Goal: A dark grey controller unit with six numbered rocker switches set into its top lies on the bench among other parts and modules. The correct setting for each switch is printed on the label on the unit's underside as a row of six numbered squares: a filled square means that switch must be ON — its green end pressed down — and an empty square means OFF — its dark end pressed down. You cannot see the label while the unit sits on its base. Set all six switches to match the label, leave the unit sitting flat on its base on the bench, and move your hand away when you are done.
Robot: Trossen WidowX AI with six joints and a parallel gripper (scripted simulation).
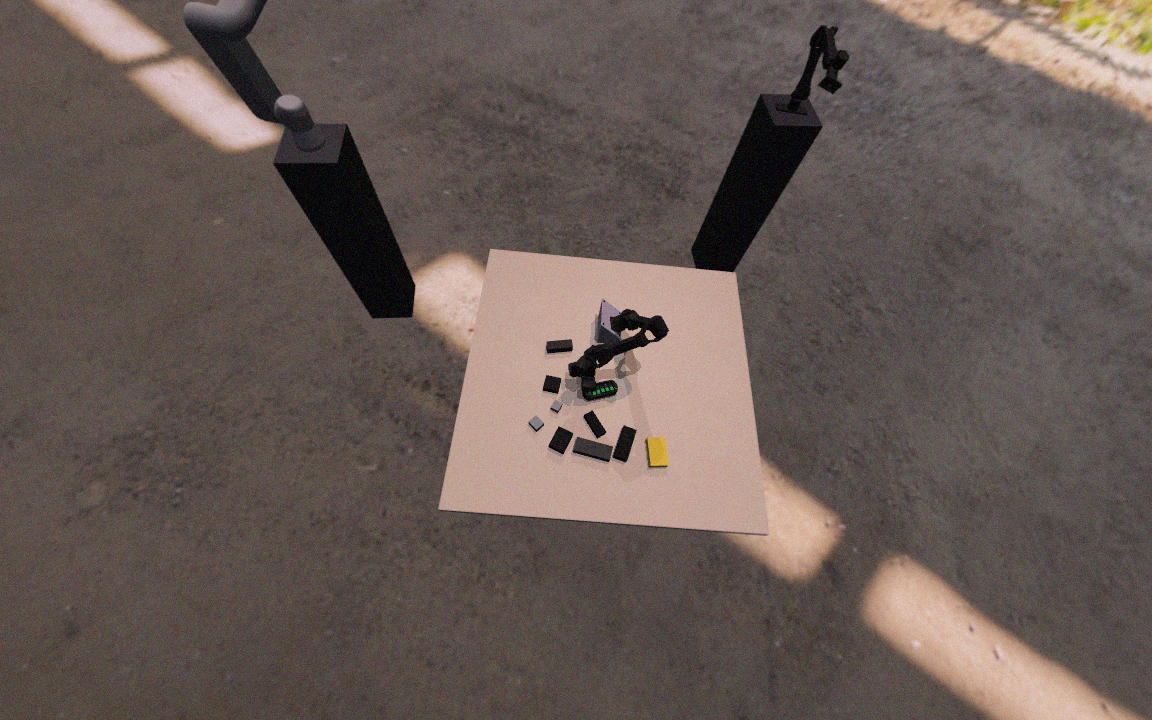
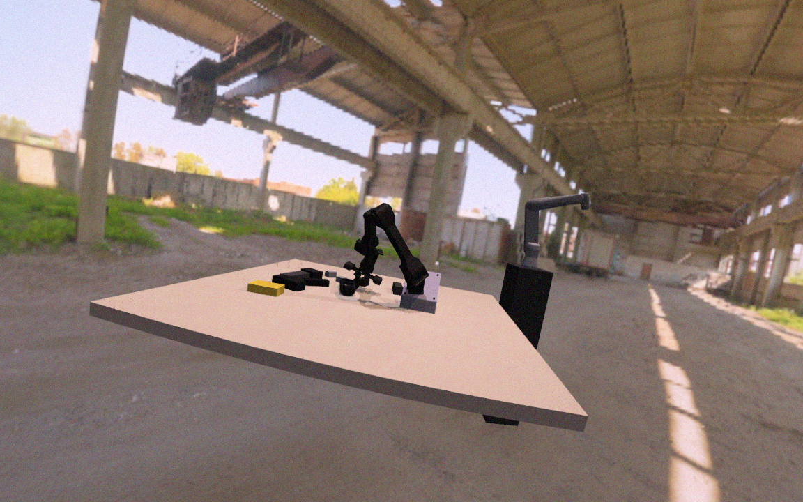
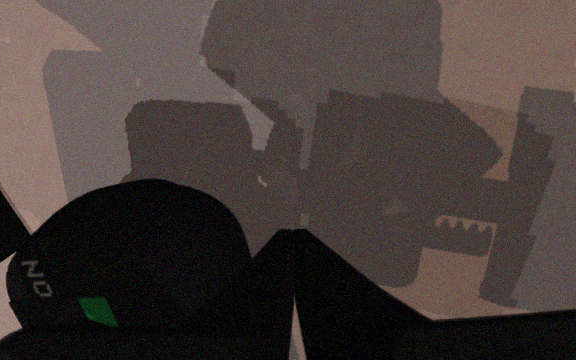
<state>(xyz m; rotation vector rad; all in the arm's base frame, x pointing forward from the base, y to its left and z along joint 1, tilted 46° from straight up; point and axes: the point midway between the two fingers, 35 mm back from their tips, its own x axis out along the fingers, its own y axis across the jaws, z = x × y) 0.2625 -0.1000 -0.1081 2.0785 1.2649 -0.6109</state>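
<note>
the clenched, empty gripper [image 3: 293,235] hangs just beside the rounded end of the controller unit [image 3: 128,250], which sits at its left.

Open concrete shed [image 2: 641,93], grey dirt floor [image 1: 204,537] striped with sunlight, grass [image 2: 11,215] and boundary wall [image 2: 30,165] beyond.
</note>
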